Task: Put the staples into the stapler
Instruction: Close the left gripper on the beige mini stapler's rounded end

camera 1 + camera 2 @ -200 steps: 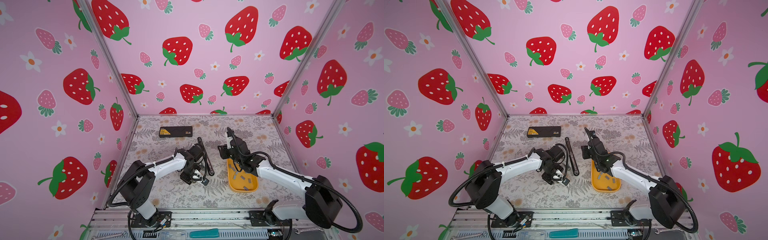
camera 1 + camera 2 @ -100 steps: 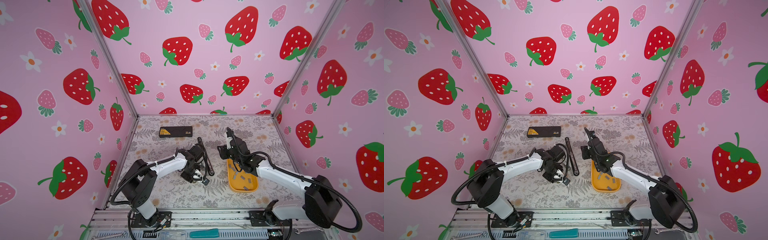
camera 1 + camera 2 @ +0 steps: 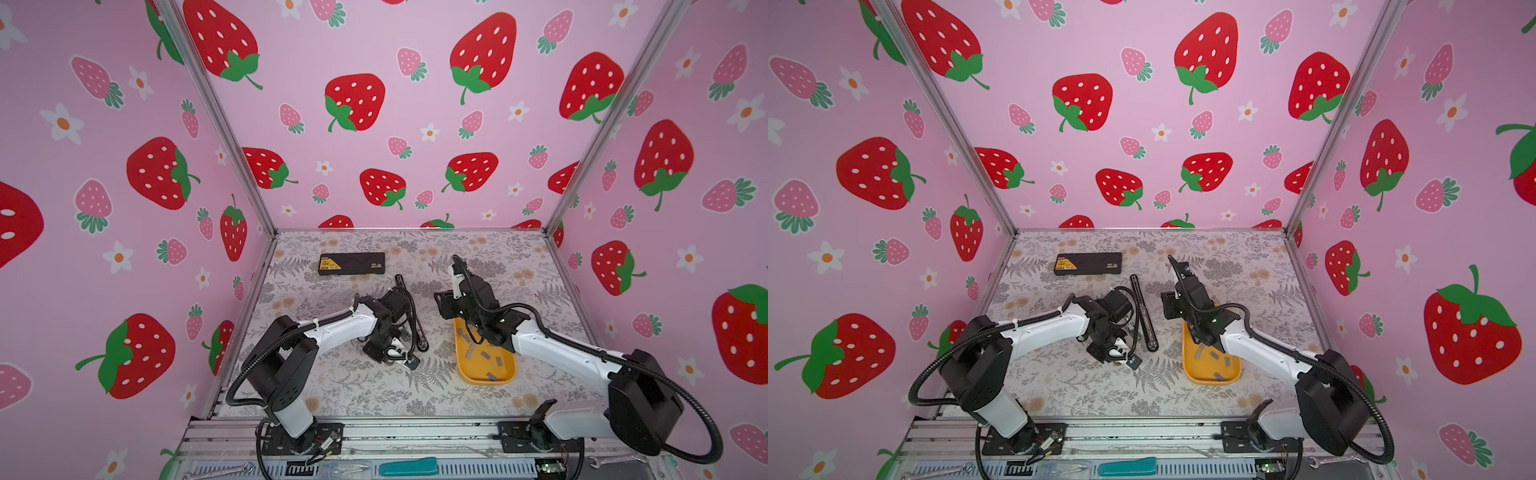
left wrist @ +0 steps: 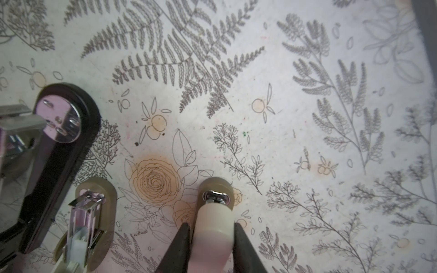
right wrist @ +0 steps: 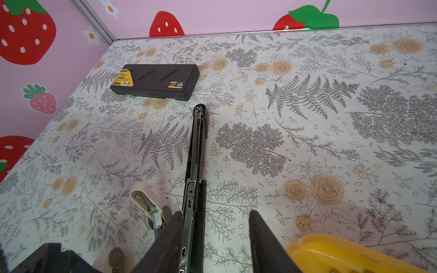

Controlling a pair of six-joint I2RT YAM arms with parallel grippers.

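Staples point(image 3: 485, 355), short grey metal strips, lie scattered flat in a yellow tray point(image 3: 487, 382) on the right side of the bench point(image 3: 365, 399). They look light, stiff and slick, and likely to break apart if bent, so pinching one strip across its narrow sides seems safest. The left claw point(image 4: 211, 227) is closing around a small white stapler point(image 4: 212, 219). The right claw point(image 5: 214, 217) stands half open and empty, near the tray's far end

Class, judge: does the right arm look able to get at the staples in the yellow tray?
Probably yes: the right gripper is open and empty, and the staples lie uncovered in the yellow tray nearby.
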